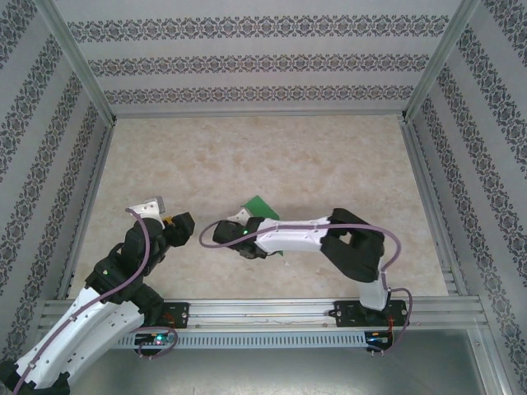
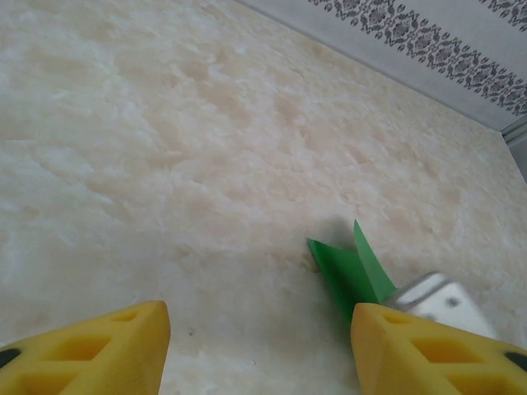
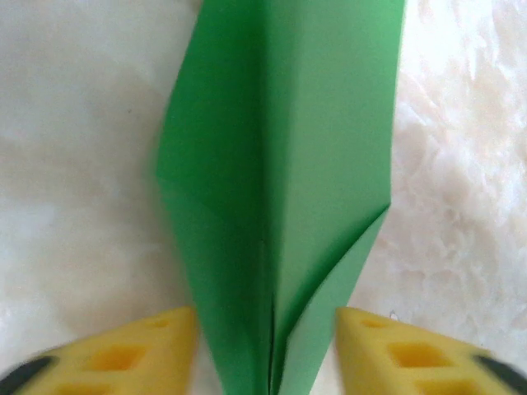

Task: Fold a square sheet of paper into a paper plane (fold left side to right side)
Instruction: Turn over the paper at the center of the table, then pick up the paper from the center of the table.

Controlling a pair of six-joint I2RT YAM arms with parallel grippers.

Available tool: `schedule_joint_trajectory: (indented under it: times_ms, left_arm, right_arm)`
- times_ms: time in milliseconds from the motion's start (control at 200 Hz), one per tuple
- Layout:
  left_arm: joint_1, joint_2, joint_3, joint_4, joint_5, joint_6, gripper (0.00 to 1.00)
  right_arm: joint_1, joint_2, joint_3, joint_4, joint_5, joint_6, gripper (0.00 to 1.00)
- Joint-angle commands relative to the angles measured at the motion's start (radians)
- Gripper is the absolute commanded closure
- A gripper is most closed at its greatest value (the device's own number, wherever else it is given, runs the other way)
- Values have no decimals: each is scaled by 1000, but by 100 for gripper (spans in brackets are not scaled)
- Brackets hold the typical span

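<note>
Room: walls with dark flower stripes stand all round a pale, stony-looking table.
Top view, paper: I see the green paper plane lying near the middle of the table, a bit toward 6 o'clock. Just a small green corner peeks out from under my right arm.
Top view, right arm: it reaches from its base at 5 o'clock across toward 9 o'clock, and its tip ends right at the paper plane.
Top view, left arm: my left arm comes up from 7 o'clock. Its tip sits at 9 o'clock from the paper plane, near it but not touching.
Left wrist view, fingers: the left gripper has its two yellow fingers spread wide. I see bare table between them, and they hold nothing.
Left wrist view, paper: the paper plane is at 4 o'clock, with two green flaps sticking up a little, just beside a shiny grey part of the other arm.
Right wrist view, fingers: the right gripper has one finger at 7 o'clock and one at 5 o'clock, set apart. The paper plane's near end lies between them and is not pinched.
Right wrist view, paper: it lies on the table from 12 o'clock down to 6 o'clock, with a crease down its middle and a slanted fold toward 5 o'clock.
</note>
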Motion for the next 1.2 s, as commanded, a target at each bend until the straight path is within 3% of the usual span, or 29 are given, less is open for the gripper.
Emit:
schedule_joint_trajectory:
  times_ms: [0, 285, 580, 914, 1194]
  left_arm:
    - [13, 23, -28, 65, 41, -22, 38]
    - [14, 241, -80, 340, 239, -70, 36]
    - [4, 591, -78, 686, 438, -192, 41]
    - [-40, 909, -1, 881, 466, -291, 39]
    - [-48, 1112, 36, 1074, 475, -353, 45]
  right_arm:
    - [-31, -154, -60, 46, -83, 44, 39]
    - [-137, -498, -304, 207, -171, 53, 22]
    - [-406, -785, -571, 393, -414, 99, 2]
    - [-663, -1079, -788, 459, -595, 172, 2]
    - [-756, -1156, -830, 432, -681, 160, 2]
